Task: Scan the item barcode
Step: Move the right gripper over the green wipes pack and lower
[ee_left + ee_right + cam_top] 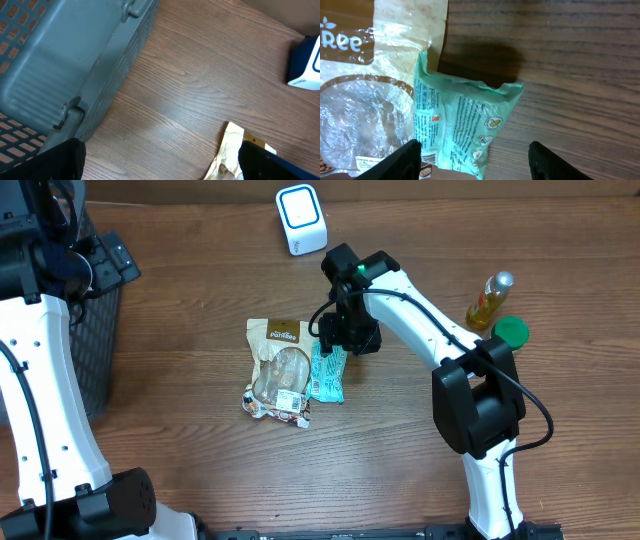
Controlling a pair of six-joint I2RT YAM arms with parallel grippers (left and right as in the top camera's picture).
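A teal snack packet (327, 373) lies flat on the wooden table, printed side up, its left edge overlapping a tan clear-window pouch (278, 368). My right gripper (346, 332) hovers over the packet's upper end. In the right wrist view the packet (462, 117) lies between the spread black fingers of that gripper (477, 165), and neither finger touches it. The pouch (365, 100) fills the left of that view. A white and blue scanner (301, 218) stands at the back. My left gripper (112, 262) is open, up beside the basket, holding nothing (160, 167).
A grey mesh basket (100, 330) stands at the left edge; its wall (75, 60) is close to the left fingers. An oil bottle (489, 300) and a green lid (511, 332) sit at the right. The scanner (306, 62) and pouch corner (227, 150) show in the left wrist view.
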